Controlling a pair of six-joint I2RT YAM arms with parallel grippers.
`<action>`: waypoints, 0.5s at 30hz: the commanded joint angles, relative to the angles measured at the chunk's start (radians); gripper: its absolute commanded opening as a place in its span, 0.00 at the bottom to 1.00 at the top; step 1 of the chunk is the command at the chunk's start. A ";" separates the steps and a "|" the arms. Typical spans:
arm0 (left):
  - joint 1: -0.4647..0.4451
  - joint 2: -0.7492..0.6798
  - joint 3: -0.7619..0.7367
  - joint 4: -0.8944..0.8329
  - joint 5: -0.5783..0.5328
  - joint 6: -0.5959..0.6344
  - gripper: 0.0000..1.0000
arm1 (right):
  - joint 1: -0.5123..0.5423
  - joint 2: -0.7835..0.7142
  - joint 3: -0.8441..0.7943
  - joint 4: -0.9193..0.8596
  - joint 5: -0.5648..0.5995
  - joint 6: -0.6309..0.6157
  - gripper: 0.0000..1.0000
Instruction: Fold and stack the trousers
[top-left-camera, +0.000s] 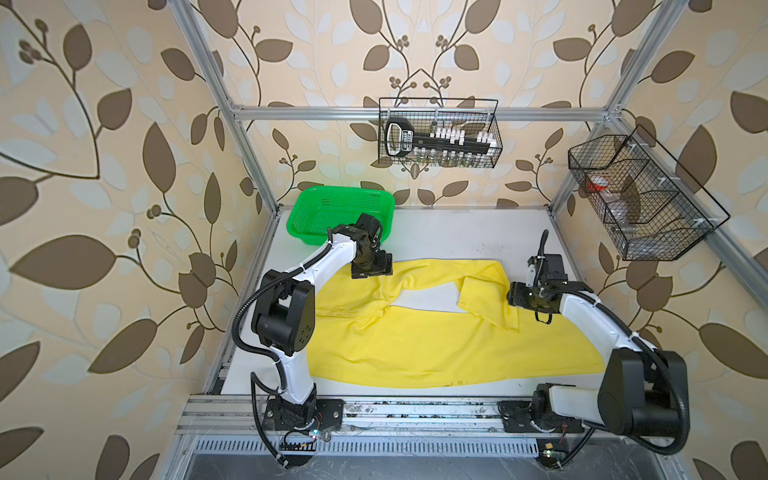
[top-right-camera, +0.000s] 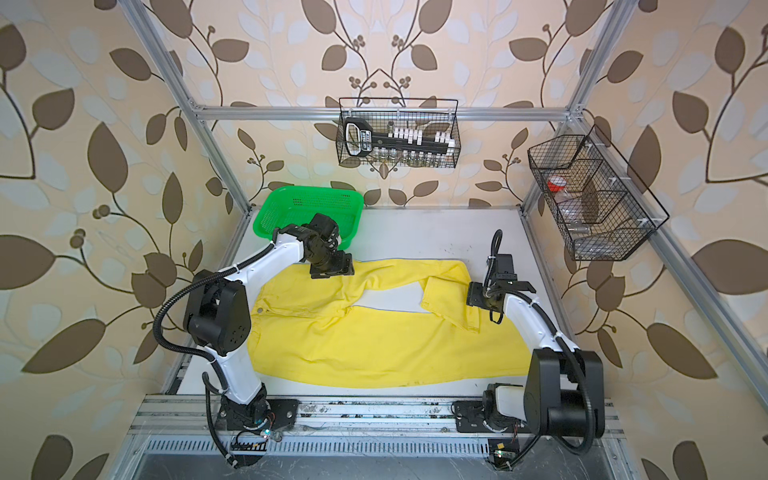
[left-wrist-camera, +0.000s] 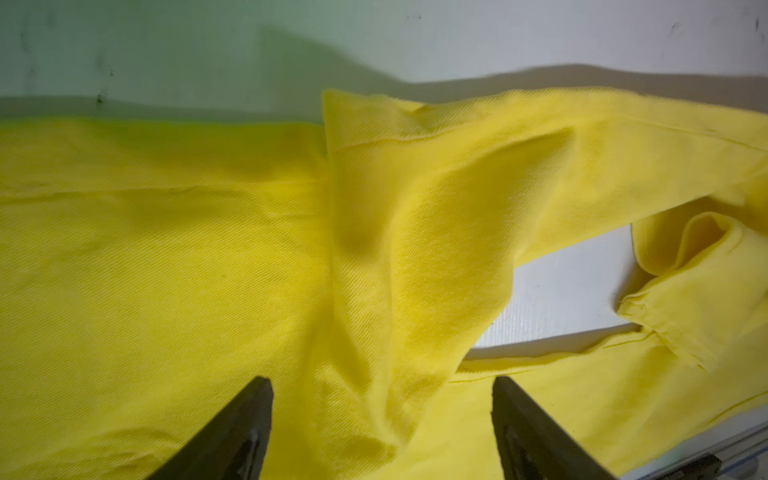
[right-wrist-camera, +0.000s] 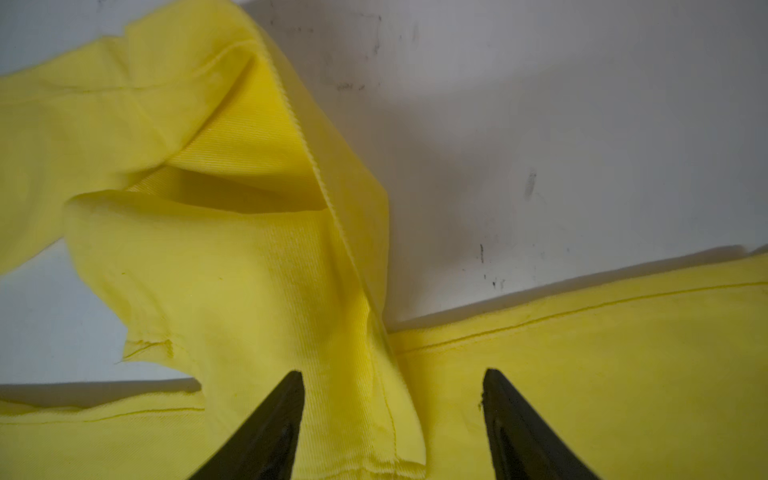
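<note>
Scuffed wht table (top-left-camera: 457, 237), yellow twill trousers (top-left-camera: 415, 345), soft creases, far leg doubled back

Bright yellow soft-fabric trousers (top-right-camera: 374, 345) are spread across the white table (top-right-camera: 415, 237), the far leg doubled back; a green perforated plastic basket (top-right-camera: 262, 220) is set behind.

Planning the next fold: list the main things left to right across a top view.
From the left: left gripper → trousers' folded-back leg → right gripper → side-wall wire basket. The green basket and back-wall wire basket overlap these, so omitted.
</note>
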 joint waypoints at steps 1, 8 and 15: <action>0.013 -0.055 0.041 -0.044 0.005 -0.004 0.84 | -0.002 0.063 -0.020 0.043 -0.022 -0.016 0.59; 0.017 -0.042 0.012 -0.036 -0.010 0.006 0.84 | -0.001 0.102 0.075 0.043 -0.009 -0.064 0.02; 0.019 0.004 -0.042 0.032 -0.024 -0.004 0.84 | 0.044 0.065 0.332 -0.068 0.193 -0.310 0.01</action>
